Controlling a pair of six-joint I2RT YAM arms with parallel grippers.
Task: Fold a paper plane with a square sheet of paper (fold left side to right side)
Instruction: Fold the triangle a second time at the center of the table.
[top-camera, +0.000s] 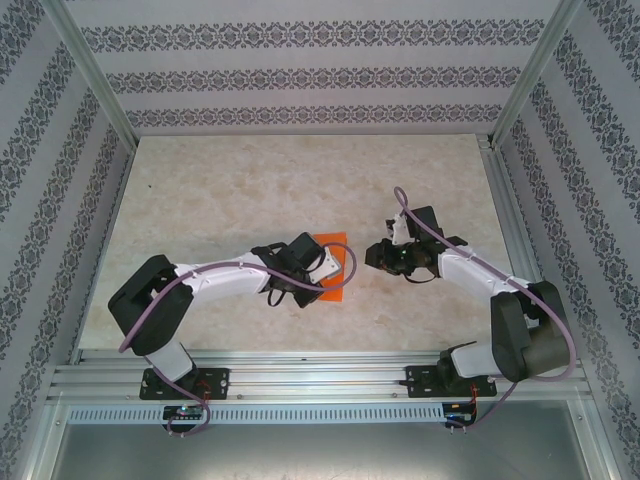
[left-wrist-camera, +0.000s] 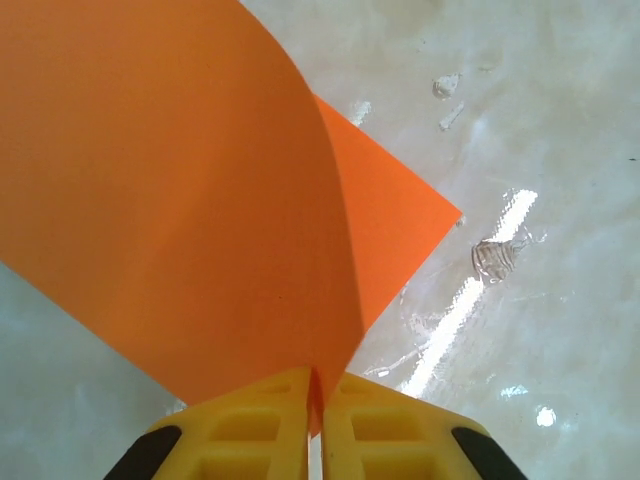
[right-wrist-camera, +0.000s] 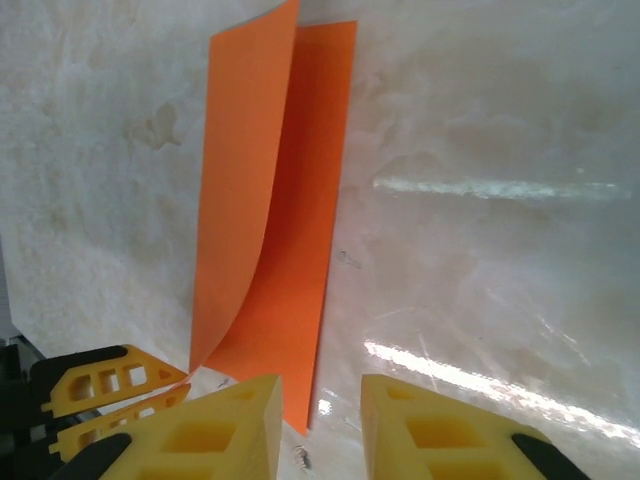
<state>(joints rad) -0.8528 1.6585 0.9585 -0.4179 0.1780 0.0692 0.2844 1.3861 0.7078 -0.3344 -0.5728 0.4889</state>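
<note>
Pinching the paper (left-wrist-camera: 180, 200) at the bottom centre of the left wrist view, the left gripper (left-wrist-camera: 315, 385) presses its two yellow fingers together on the sheet's edge, clenched on it. From that pinch the lifted flap curves up and away to the upper left of the frame. Beyond it the rest of the sheet lies flat on the table (left-wrist-camera: 540, 120), one corner pointing to the right middle (the glossy pale top throws back streaks of glare there).

At the bottom centre of the right wrist view, the right gripper (right-wrist-camera: 320, 395) holds its fingers apart with bare table (right-wrist-camera: 480, 120) between them, grasping nothing. The near corner of the paper (right-wrist-camera: 270, 200) lies just beyond its left finger. At the lower left the left gripper (right-wrist-camera: 115, 390) clamps the raised flap's near corner. From there the sheet runs to the top of the frame, its left half standing curled and its right half flat.

From above, both arm bases sit at the bottom edge. At mid-frame the left gripper (top-camera: 322, 268) is over the paper (top-camera: 335, 243), and the right gripper (top-camera: 378, 255) is just right of the sheet, apart from it. The table (top-camera: 250, 180) stretches on to the patterned wall (top-camera: 300, 75) at the top.
</note>
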